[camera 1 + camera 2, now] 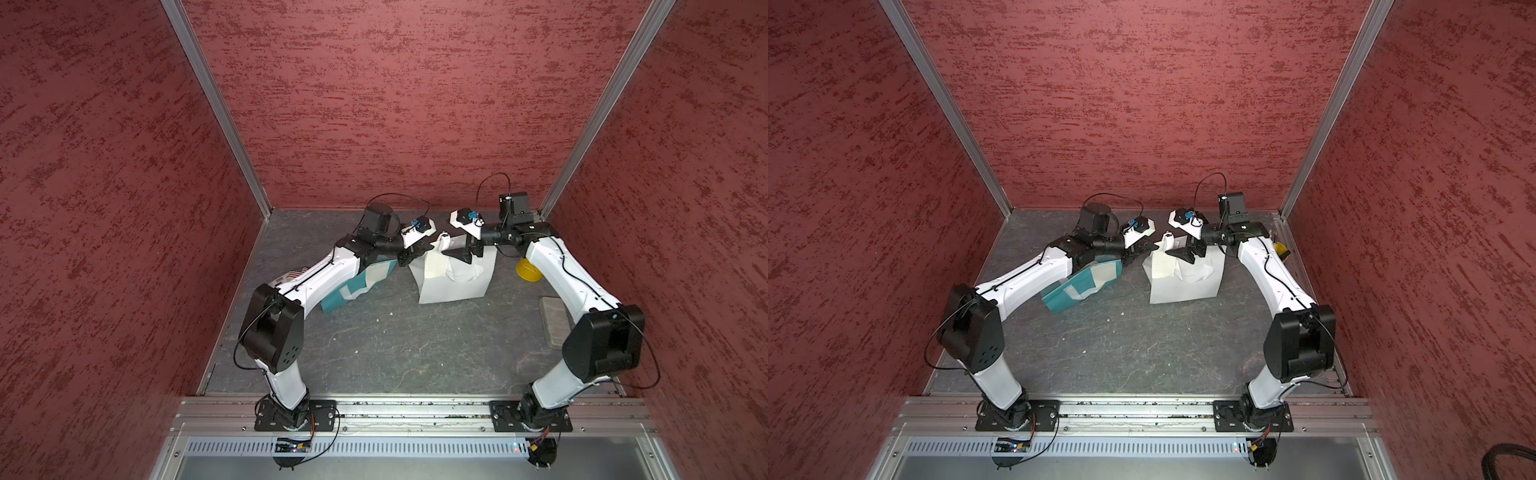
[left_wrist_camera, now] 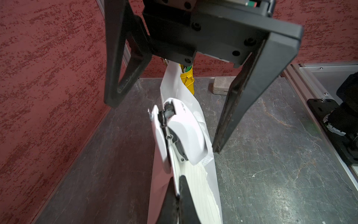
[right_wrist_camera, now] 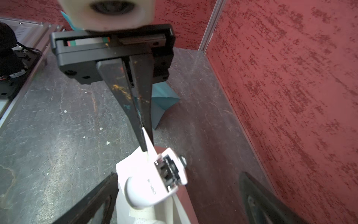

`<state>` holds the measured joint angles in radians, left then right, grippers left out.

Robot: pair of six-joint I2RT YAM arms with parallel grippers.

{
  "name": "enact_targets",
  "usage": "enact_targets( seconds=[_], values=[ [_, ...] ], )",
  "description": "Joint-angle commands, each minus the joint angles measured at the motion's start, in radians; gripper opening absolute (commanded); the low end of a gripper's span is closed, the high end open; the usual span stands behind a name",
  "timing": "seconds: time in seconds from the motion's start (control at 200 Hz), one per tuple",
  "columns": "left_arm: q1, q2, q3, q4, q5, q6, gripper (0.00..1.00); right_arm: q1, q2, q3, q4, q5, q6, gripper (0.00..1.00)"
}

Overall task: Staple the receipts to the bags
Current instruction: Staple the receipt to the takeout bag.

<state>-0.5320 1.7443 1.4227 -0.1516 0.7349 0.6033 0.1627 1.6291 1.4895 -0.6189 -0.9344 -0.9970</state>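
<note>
Left gripper [image 3: 144,143] pinches shut on the white bag's [image 1: 453,286] raised edge, 1 receipt [image 2: 195,184] against it. Right gripper [image 2: 164,126] stands wide apart around the stapler [image 2: 186,131] perched there. Likely risk: unsupported, the stapler tips off or drags the receipt askew.

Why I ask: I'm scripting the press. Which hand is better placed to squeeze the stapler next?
Probably the right hand: it is open with a finger on each side of the stapler, on the edge of the white bag. The left hand is shut on that edge, holding it up.
</note>
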Motion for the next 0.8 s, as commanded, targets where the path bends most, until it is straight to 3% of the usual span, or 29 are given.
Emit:
enact_targets(
  seconds=[0.0, 0.521, 0.797],
  values=[
    [0.010, -0.014, 0.010, -0.009, 0.046, 0.051, 0.00, 0.008, 0.007, 0.024, -0.074, -0.055, -0.049, 0.99],
    [0.021, 0.021, 0.058, -0.080, 0.092, 0.162, 0.00, 0.054, 0.063, 0.087, -0.172, -0.051, -0.070, 0.94],
    [0.025, 0.029, 0.055, -0.081, 0.092, 0.174, 0.00, 0.074, 0.071, 0.086, -0.183, -0.031, -0.047, 0.85]
  ],
)
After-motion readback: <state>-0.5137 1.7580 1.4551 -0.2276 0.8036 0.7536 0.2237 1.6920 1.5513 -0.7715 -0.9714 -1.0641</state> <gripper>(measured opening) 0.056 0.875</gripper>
